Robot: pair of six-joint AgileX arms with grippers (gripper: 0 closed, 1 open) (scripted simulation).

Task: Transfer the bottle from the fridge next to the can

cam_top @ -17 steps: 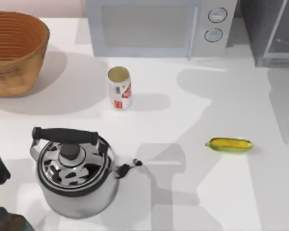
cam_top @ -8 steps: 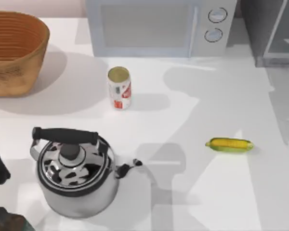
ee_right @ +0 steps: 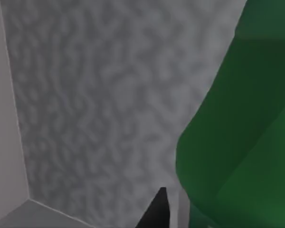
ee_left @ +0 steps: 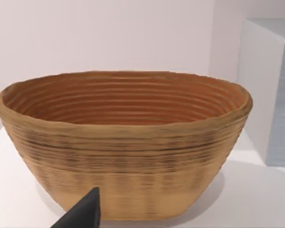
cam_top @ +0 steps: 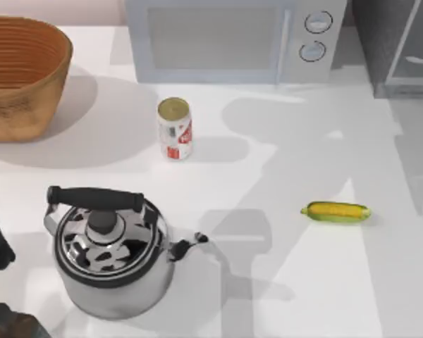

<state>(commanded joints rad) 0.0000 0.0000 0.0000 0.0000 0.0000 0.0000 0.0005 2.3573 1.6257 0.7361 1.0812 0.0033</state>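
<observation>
Inside the fridge (ee_right: 85,95), the bottle (ee_right: 237,142) looks light and slippery; grip its body. Right hand's state: cannot tell.

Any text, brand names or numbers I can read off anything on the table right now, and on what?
No text can be read.
Can: red markings on white, too blurred to make out.
Microwave: two round knobs, no legible marks.
Bottle: plain green surface, no lettering visible.

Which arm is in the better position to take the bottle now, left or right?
Right. Its wrist view shows the green bottle very close, against the fridge's grey inner wall. The left tool faces the basket.
</observation>
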